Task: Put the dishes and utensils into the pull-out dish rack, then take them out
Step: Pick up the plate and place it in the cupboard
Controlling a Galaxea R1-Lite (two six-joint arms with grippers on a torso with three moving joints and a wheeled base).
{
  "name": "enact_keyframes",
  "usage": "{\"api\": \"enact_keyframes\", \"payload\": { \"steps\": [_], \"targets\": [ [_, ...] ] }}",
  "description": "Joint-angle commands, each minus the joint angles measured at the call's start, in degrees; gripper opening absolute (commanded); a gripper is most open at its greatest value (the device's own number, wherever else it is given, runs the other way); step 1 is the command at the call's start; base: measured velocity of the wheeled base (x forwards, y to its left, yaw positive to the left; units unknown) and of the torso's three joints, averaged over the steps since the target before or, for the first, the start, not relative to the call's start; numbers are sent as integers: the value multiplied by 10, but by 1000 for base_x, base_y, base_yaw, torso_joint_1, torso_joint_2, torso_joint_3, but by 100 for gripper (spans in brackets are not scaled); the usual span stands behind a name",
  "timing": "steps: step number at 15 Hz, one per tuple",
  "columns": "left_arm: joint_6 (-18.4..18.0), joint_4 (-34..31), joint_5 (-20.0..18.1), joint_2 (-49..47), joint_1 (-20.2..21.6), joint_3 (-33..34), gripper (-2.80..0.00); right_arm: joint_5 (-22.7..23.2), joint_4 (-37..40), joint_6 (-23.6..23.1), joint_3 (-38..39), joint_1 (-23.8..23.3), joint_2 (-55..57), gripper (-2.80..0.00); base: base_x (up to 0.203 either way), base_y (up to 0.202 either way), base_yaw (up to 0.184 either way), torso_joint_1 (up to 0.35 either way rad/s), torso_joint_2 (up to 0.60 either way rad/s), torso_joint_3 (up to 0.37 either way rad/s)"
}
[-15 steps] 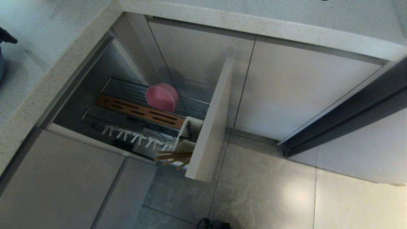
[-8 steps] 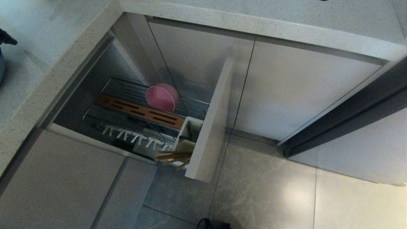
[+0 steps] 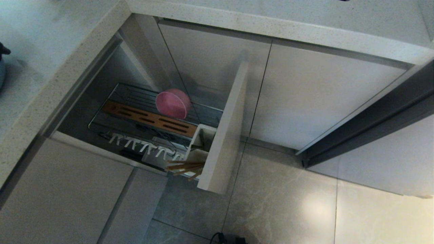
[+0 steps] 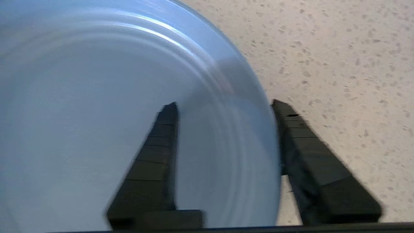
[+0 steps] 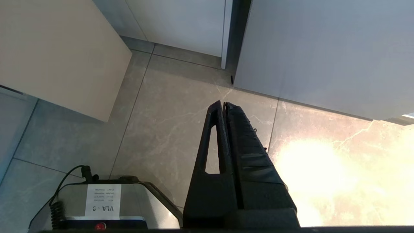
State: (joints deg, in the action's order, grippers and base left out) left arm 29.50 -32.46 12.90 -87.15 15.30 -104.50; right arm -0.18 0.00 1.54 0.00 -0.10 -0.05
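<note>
The light-blue plate (image 4: 81, 113) lies on the speckled countertop (image 4: 339, 48). My left gripper (image 4: 223, 103) is open astride its rim. One finger is over the plate's inside and the other is at the rim's outer edge. In the head view only a dark tip of this gripper (image 3: 3, 51) shows at the far left edge. The pink bowl (image 3: 173, 103) stands on its side in the pull-out dish rack (image 3: 135, 93). The chopsticks (image 3: 184, 167) stick out of the white caddy (image 3: 200, 135). My right gripper (image 5: 223, 104) hangs shut over the floor.
The rack is pulled out, with its beige front panel (image 3: 227, 135) standing out over the floor tiles. It holds a slotted wooden strip (image 3: 149, 118) and white pegs (image 3: 145, 147). Closed cabinet doors (image 3: 322, 101) lie to the right. The robot's base (image 5: 100, 204) is below the right gripper.
In the head view the dark tip of my left gripper has slid lower and further out at the left edge. The rack, bowl and chopsticks have not moved.
</note>
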Motion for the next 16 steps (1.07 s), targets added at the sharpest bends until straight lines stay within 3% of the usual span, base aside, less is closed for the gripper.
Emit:
{"api": "enact_keyframes", "payload": {
  "steps": [1,10,14,16],
  "targets": [
    [1,-2,2,0,1,0,-280,1,0,0,0,0,0,-280,0,0,0,0,0,0],
    [9,-7,-2,21,-6,0,-280,0,0,0,0,0,0,-280,0,0,0,0,0,0],
    [-5,-129,-29,51,-21,-50,-280,0,0,0,0,0,0,-280,0,0,0,0,0,0],
    [-47,-137,-38,78,-23,-51,-280,0,0,0,0,0,0,-280,0,0,0,0,0,0]
  ]
}}
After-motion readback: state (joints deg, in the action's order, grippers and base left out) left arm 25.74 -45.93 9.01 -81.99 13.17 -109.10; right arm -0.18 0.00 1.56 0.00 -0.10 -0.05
